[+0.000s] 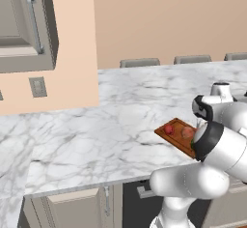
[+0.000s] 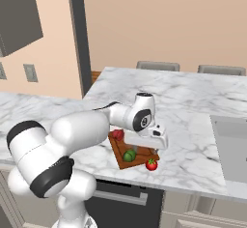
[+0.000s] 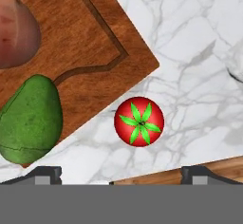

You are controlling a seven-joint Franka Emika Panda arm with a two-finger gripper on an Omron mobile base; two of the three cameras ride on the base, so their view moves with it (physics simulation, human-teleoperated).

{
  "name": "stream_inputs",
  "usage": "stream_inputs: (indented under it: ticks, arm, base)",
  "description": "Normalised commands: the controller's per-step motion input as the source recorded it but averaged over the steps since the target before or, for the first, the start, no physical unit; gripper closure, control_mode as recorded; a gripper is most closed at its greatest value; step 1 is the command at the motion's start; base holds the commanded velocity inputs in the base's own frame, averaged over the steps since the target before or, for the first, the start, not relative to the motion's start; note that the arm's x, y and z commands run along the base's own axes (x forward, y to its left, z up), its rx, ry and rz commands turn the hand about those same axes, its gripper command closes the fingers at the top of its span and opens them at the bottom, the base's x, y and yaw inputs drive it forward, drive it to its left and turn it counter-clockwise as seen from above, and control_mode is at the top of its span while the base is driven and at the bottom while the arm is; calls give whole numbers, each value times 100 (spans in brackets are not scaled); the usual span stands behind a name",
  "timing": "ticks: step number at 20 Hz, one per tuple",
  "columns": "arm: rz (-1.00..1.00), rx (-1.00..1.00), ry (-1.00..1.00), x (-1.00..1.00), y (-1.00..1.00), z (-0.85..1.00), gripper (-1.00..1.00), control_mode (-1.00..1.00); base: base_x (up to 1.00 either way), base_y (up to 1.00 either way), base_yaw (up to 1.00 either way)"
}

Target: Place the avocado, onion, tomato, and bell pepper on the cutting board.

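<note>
The cutting board [image 3: 80, 33] lies on the marble counter, and it also shows in the base views [image 1: 179, 140] [image 2: 138, 161]. On it rest the pale pink onion [image 3: 14, 28] [image 1: 187, 133], the green avocado [image 3: 31, 121] [image 2: 129, 155] and the dark red bell pepper [image 2: 117, 135] [image 1: 168, 129]. The tomato [image 3: 139, 121] [image 2: 151, 164], bright red with a green top, sits on the counter just off the board's corner. My gripper [image 3: 121, 174] [image 2: 146, 149] hovers open above the tomato and the board's near corner, holding nothing. My arm hides part of the board in the left base view.
The counter's front edge [image 2: 144, 186] runs close below the tomato. A grey inset panel [image 2: 231, 147] lies in the counter to the right. Stool backs [image 2: 158, 66] stand behind the far edge. Open marble [image 1: 96, 125] stretches to the left of the board.
</note>
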Motion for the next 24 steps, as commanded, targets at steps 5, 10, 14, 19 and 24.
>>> stream_inputs:
  ticks: [5,10,14,19,24]
  arm:
    - [0,0,0,-1,-13,-22,-100,-100]
    - [0,5,0,0,-5,-17,-100,-100]
    - [0,9,0,0,-1,-10,-100,-100]
    - [0,2,0,0,-12,-12,-100,-100]
    - [0,0,0,3,-12,-18,-100,-100]
  base:
    - [0,0,0]
    - [0,0,0]
    - [0,0,0]
    - [0,0,0]
    - [0,0,0]
